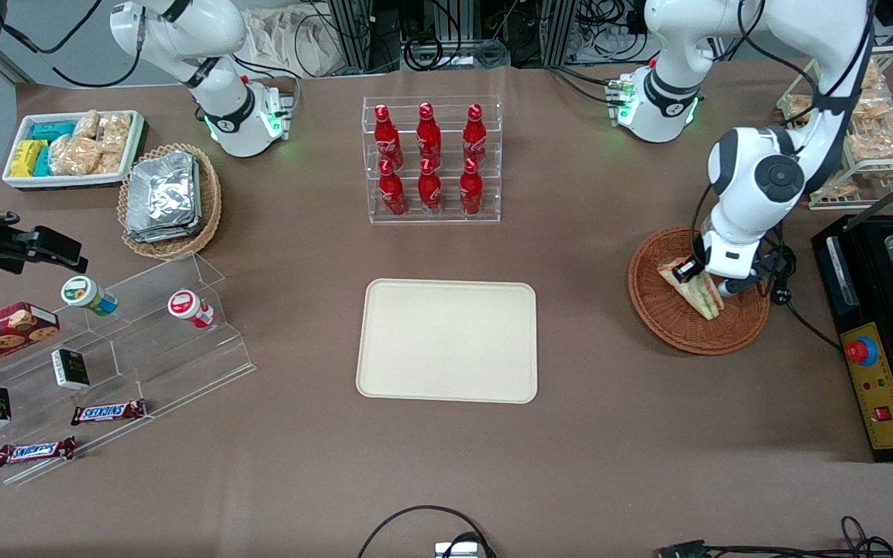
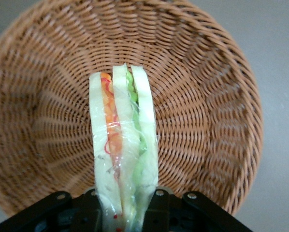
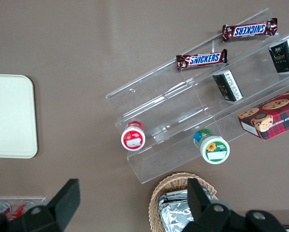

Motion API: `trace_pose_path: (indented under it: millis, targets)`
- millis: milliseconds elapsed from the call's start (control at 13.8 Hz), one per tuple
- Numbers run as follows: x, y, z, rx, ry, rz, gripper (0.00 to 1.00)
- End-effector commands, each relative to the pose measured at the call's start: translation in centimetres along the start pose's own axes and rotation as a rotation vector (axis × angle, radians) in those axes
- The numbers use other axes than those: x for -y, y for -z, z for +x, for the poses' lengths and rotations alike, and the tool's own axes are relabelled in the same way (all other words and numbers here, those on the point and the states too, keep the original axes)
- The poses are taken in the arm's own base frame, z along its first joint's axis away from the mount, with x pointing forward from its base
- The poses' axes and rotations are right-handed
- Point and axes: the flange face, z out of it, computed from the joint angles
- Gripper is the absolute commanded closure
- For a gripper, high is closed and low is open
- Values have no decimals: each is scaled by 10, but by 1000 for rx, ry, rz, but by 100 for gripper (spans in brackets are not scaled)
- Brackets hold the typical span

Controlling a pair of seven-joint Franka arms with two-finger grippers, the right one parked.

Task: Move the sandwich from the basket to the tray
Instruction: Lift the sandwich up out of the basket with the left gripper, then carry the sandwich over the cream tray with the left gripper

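The gripper [image 2: 122, 212] is down in the basket [image 1: 667, 322], its fingers closed on one end of the sandwich [image 2: 122, 154]. It is best to lift straight up without squeezing harder, then carry it over to the tray [image 1: 446, 341]. The sandwich is a wrapped wedge of white bread with orange and green filling.

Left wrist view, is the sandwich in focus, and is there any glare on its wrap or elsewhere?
Left wrist view: the sandwich is fairly sharp, with small glints on its clear wrap; the basket rim looks softer. The pincer closes on the sandwich's end. Front view: even light, highlights on the foil packs and the clear bottle rack.
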Motion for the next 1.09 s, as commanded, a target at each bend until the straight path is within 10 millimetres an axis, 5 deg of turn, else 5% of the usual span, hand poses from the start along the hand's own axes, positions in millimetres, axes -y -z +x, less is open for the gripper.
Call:
trace_pose_path:
  millis: [0,362,580,1014]
  targets:
    - [-2,51,0,-14,-207,18,95]
    - [-21,119,23,-10,-538,32,96]
    - [-63,148,24,-26,-613,20,95]
    - [-149,167,8,-62,-640,-11,95]
